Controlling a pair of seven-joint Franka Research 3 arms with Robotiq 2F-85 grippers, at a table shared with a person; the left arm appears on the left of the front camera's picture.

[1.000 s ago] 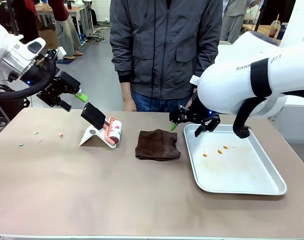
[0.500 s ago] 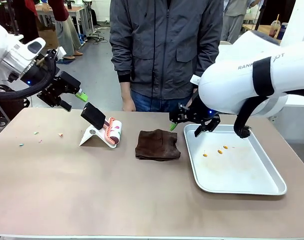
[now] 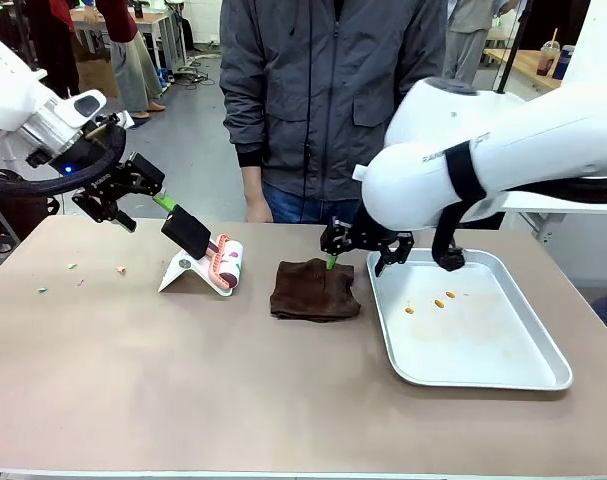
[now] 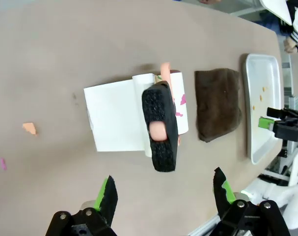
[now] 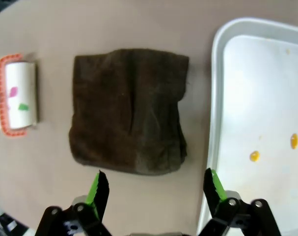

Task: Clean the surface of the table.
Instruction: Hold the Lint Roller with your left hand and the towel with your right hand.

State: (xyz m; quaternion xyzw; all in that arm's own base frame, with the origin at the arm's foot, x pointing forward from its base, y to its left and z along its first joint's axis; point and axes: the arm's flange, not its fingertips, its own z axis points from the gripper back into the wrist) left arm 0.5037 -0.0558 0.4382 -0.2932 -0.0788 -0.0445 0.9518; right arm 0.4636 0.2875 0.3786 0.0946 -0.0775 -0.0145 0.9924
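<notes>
Both arms have shifted in the last second. The left claw (image 3: 143,208), jaws wide and empty, has dropped toward the far left of the counter (image 3: 233,390) and now hangs just above the black handle (image 3: 187,231) of the lint roller (image 3: 224,263). The right claw (image 3: 355,263), also spread wide and holding nothing, has slid off the far left corner of the metal tray (image 3: 483,370) to hover over the brown cloth (image 3: 315,290) at mid-counter. Small scraps (image 3: 120,269) lie near the left edge, so wiping looks about to begin, with neither tool gripped yet.
</notes>
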